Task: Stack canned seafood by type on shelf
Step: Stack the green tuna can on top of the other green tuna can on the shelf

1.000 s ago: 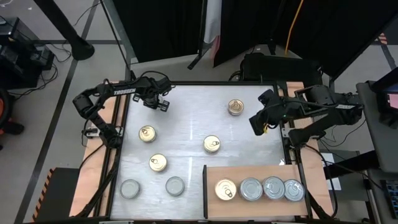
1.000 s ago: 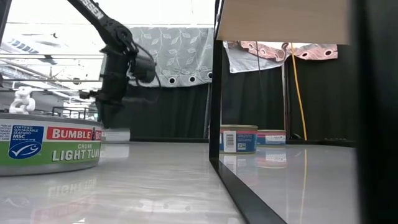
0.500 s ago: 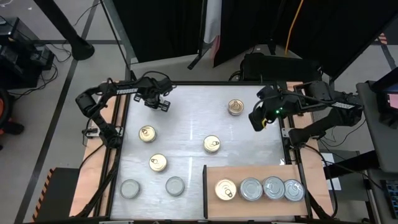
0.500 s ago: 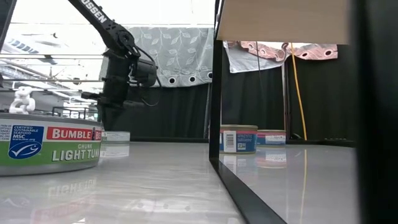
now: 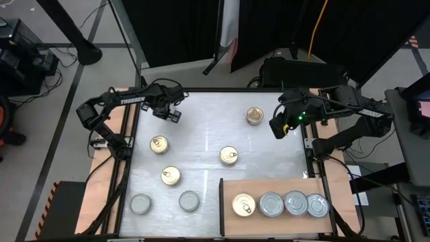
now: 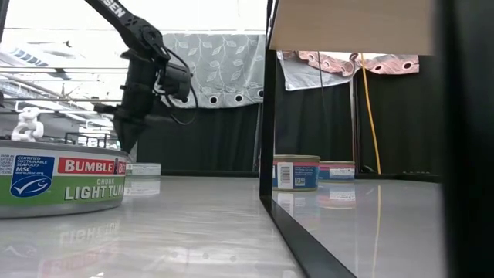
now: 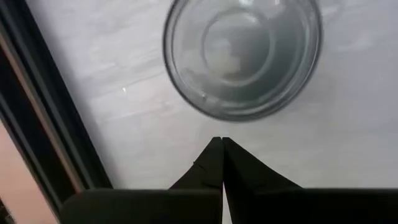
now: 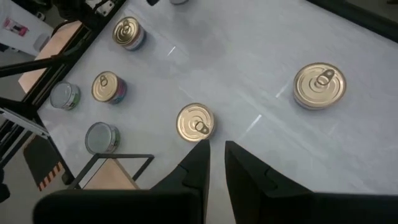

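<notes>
My left gripper (image 5: 170,114) is shut and empty at the table's far left. It hangs just above a silver-topped tin (image 7: 242,56), which stands on the white tabletop and also shows in the low view (image 6: 143,168). My right gripper (image 5: 277,129) is slightly open and empty, raised at the far right near a gold-topped tin (image 5: 254,115). Three more gold tins (image 5: 159,144) (image 5: 228,155) (image 5: 170,176) and two silver tins (image 5: 140,204) (image 5: 189,200) stand on the table. The wooden shelf board (image 5: 282,186) carries one gold tin (image 5: 243,205) and three silver tins (image 5: 271,204) in a row.
The shelf board's black frame edge (image 5: 221,202) borders it on its left. Narrow wooden strips run along the table's left (image 5: 119,128) and right (image 5: 314,107) sides. A labelled tin (image 6: 62,181) stands close to the low camera.
My left gripper has risen a little above the silver tin at the far left. My right gripper has shifted slightly toward the table's far edge. No tin has moved.
</notes>
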Motion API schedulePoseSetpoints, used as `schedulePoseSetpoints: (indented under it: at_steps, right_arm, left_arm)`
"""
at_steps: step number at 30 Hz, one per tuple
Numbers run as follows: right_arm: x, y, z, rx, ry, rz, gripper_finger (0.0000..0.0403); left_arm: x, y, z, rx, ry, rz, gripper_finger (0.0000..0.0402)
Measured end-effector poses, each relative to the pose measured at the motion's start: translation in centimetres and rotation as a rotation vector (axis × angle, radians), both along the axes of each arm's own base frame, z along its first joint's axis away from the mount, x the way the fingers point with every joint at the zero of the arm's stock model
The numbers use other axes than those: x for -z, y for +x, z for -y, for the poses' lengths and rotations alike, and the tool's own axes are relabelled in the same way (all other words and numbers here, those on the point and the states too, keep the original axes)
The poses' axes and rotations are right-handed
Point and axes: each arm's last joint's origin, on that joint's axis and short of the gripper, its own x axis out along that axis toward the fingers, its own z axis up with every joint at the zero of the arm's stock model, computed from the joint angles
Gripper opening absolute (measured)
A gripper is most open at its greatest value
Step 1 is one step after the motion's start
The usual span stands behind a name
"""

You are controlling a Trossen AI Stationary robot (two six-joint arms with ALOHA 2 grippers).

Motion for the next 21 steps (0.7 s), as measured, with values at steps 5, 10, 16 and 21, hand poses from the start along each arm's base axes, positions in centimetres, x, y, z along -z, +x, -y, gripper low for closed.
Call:
schedulePoseSetpoints:
  at_steps: [5,10,16,21]
  right_arm:
    - [0.0,0.0,0.5,0.01,-0.012,-0.003,0.004]
    - [0.0,0.0,0.6,0.017,-0.012,-0.001,0.004]
    - [-0.1,0.1,0.6,0.009,0.001,0.007,0.004]
    - [-0.1,0.1,0.5,0.011,0.011,0.009,0.004]
  left_arm:
    - [0.9,0.2,-0.1,0.012,0.027,0.031,0.0001]
    - [0.9,0.2,-0.2,0.011,0.036,0.03,0.0001]
    - [1.2,0.3,-0.3,0.038,0.038,0.023,0.0001]
    - [1.3,0.4,-0.3,0.039,0.05,0.017,0.0001]
